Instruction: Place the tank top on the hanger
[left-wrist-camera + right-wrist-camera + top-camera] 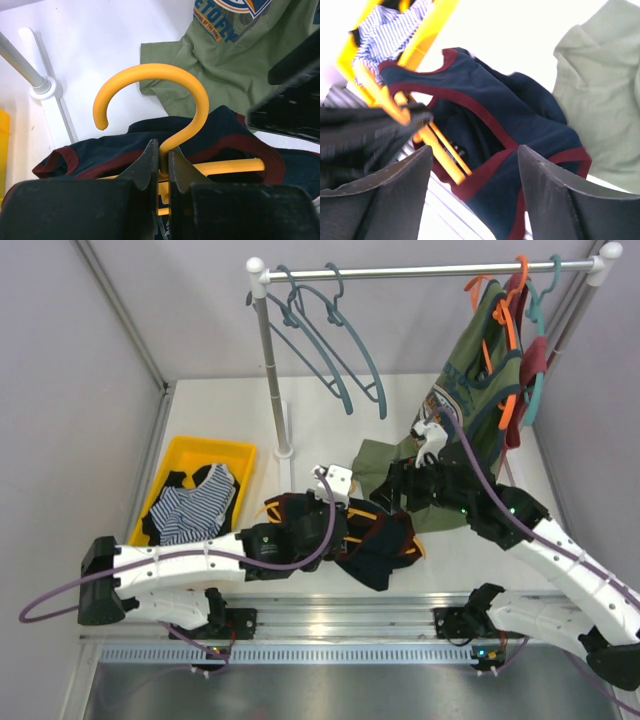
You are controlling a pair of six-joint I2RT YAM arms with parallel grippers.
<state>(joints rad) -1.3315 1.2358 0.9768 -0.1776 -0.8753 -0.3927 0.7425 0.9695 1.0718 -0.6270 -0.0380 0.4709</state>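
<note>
The left jaws are clamping the stiff yellow-orange plastic hanger [150,71]; the right jaws are gaping over the limp navy maroon-trimmed tank top [520,115], probably best pinched at a strap.

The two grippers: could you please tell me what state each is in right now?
Left gripper: shut on the yellow hanger, just below its hook.
Right gripper: open, holding nothing.

A yellow bin [238,452] on the desk's [330,430] left holds a striped garment [195,506]. Blue-grey hangers [345,355] and an olive-green top [470,390] hang from the rail [420,270].
</note>
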